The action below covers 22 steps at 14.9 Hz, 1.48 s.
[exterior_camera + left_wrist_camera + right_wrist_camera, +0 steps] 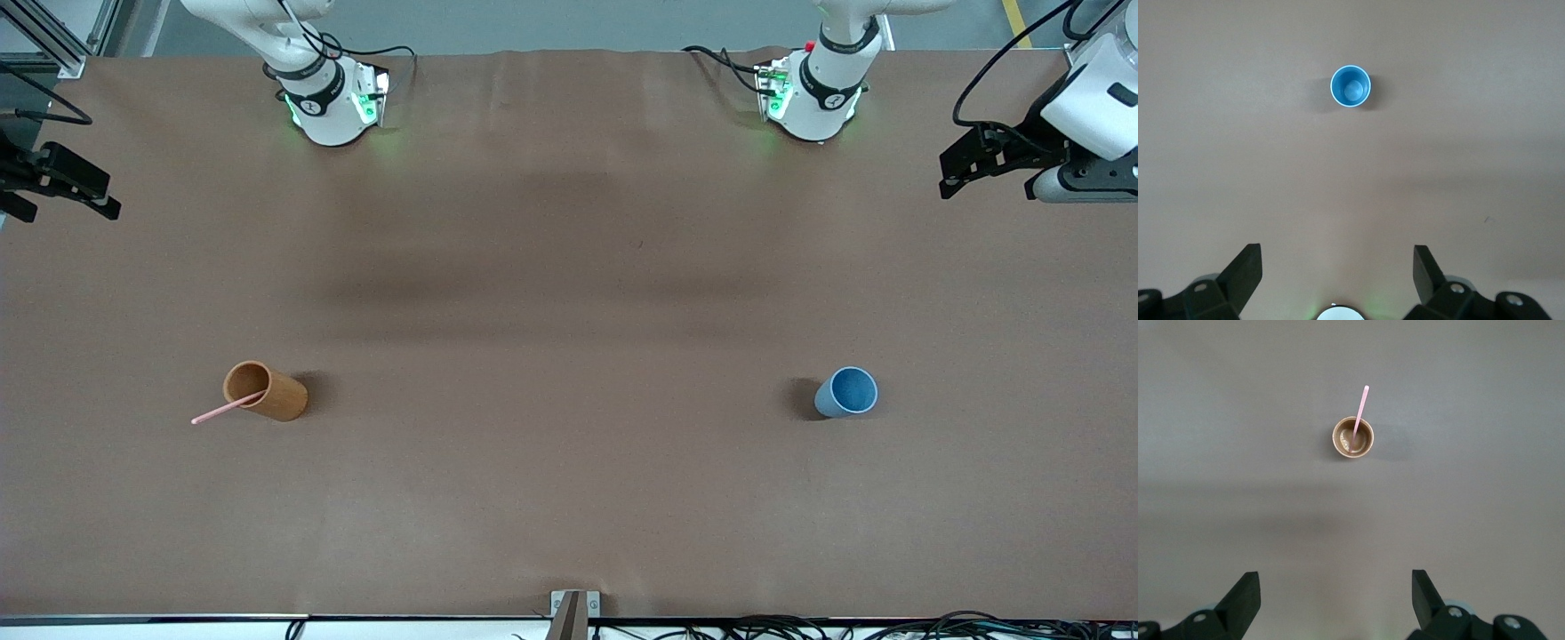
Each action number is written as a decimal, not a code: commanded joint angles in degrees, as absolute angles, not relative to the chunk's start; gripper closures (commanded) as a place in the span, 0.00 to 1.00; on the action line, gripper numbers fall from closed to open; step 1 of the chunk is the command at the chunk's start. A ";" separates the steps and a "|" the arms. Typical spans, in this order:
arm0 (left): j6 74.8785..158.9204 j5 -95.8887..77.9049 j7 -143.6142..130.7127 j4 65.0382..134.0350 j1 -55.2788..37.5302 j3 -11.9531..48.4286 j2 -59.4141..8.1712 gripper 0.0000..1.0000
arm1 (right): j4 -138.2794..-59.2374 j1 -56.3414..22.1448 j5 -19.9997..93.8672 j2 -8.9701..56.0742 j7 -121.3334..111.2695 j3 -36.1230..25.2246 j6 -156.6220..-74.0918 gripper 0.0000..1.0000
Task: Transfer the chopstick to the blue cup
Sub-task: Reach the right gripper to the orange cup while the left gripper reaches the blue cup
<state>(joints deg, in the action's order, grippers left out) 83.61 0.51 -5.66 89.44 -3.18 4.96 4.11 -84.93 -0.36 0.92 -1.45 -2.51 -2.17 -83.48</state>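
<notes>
Table [569, 267]: brown surface carrying every item listed.

Left gripper [956, 173]: black, raised over the table's edge at the left arm's end, near the base-side corner; fingers [1245, 270] spread wide apart, gripping nothing; arm waiting.

Right gripper [98, 200]: black, raised over the table's edge at the right arm's end; fingers [1245, 593] spread wide apart, gripping nothing; arm waiting.

Orange-brown cup [264, 390]: cylindrical, upright, toward the right arm's end, nearer the camera-side edge than the bases.

Blue cup [846, 392]: upright, nothing inside, toward the left arm's end, well apart from the orange-brown cup.

Chopstick [228, 409]: pale pink, standing tilted inside the orange-brown cup, upper end leaning over the rim.
</notes>
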 commanded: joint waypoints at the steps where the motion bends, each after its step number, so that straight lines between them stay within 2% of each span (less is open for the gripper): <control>1: 83.76 0.97 -4.75 88.68 -3.25 4.75 3.78 0.00 | -85.43 0.35 0.79 -2.11 -2.90 -1.76 -83.58 0.00; 10: 83.85 0.97 -4.66 88.86 -0.97 4.57 2.29 0.00 | -85.61 0.70 0.88 -1.76 -2.99 -1.76 -84.02 0.00; 13: 85.07 1.41 -5.89 89.21 -0.71 4.57 0.19 0.00 | -86.92 0.70 0.97 0.08 -2.99 -1.76 -87.96 0.00; 17: 97.44 1.41 -4.57 94.47 0.70 4.66 -4.73 0.00 | -87.89 1.40 0.97 5.08 -2.99 -1.85 -94.99 0.00; 22: 107.81 1.23 -4.57 96.93 0.70 4.75 -13.35 0.00 | -87.72 3.07 1.05 14.13 -2.81 -1.85 -105.00 0.01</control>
